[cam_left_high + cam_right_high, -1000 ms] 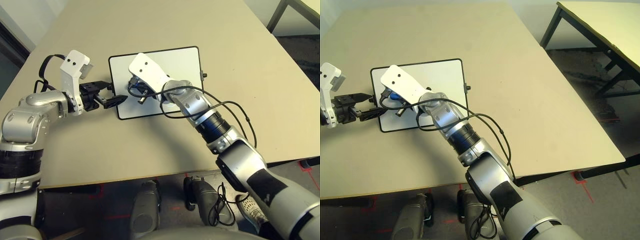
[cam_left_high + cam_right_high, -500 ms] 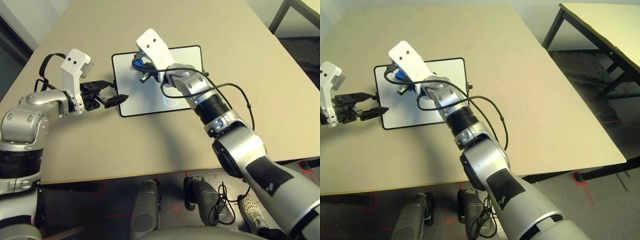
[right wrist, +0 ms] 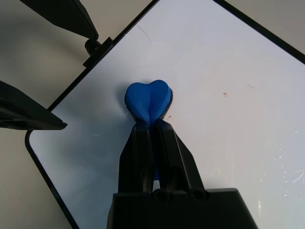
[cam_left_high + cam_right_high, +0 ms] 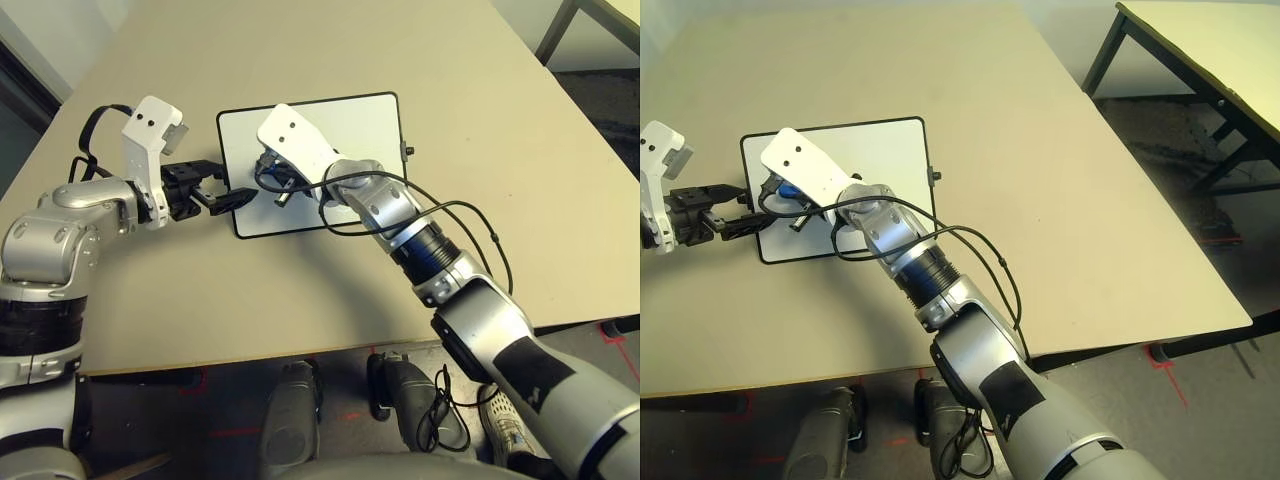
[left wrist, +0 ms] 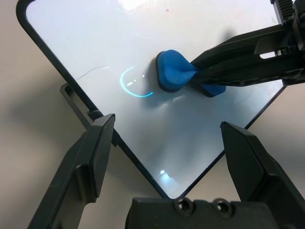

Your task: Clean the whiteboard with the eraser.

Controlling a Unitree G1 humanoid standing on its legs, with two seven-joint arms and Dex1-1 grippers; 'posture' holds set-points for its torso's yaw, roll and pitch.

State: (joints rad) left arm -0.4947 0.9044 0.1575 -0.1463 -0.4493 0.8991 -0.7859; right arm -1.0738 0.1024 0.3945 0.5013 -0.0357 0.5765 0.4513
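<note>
The whiteboard (image 4: 365, 125) lies flat on the tan table, left of centre. My right gripper (image 3: 150, 125) is shut on the blue eraser (image 3: 148, 98), squeezing its middle and pressing it on the board's left part. The eraser (image 5: 173, 71) shows beside a light blue curved reflection (image 5: 133, 89). My left gripper (image 4: 222, 192) stands open at the board's left edge, its fingers (image 5: 97, 148) on either side of the near left corner, one next to the small black side knob (image 5: 93, 114). Nothing is between them but the board.
The table (image 4: 500, 150) runs wide to the right of the board and ends at its front edge near my body. A black cable (image 4: 470, 215) loops off my right forearm. A second table (image 4: 1200, 60) stands across a gap at the back right.
My right gripper carried the eraser up to the board's far left edge and has come back to the near left part. The left gripper has stayed put, open.
</note>
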